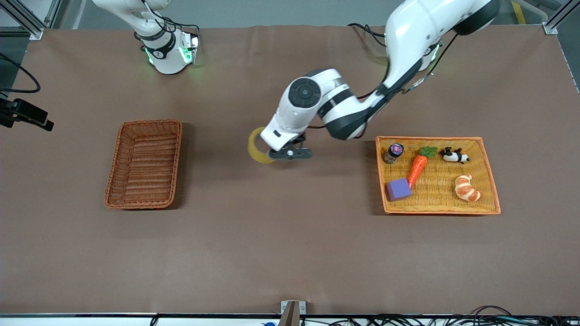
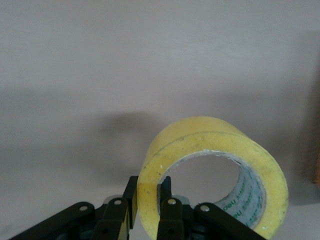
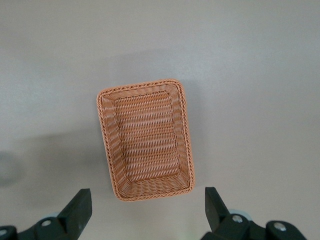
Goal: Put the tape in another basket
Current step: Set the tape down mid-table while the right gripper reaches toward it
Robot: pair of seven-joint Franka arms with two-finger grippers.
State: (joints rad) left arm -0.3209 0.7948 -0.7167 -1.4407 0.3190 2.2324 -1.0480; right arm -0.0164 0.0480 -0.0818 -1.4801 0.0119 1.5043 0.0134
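Left wrist view: left gripper (image 2: 146, 212) pinches only the tape (image 2: 212, 175) wall; probably it could swing loose short of the basket (image 1: 144, 164). Right gripper (image 3: 147, 210) waits open.

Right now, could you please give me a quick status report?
Left gripper shut on tape, up over bare table between baskets. Right gripper open, waiting above the basket. Nothing in the way.

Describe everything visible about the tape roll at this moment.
The tape is a wide ring of translucent yellowish packing tape with a large round hole and a pale printed core. It hangs in the air over bare tablecloth between the two baskets, touching nothing else. The left gripper is shut on its wall, one finger inside the hole, one outside.
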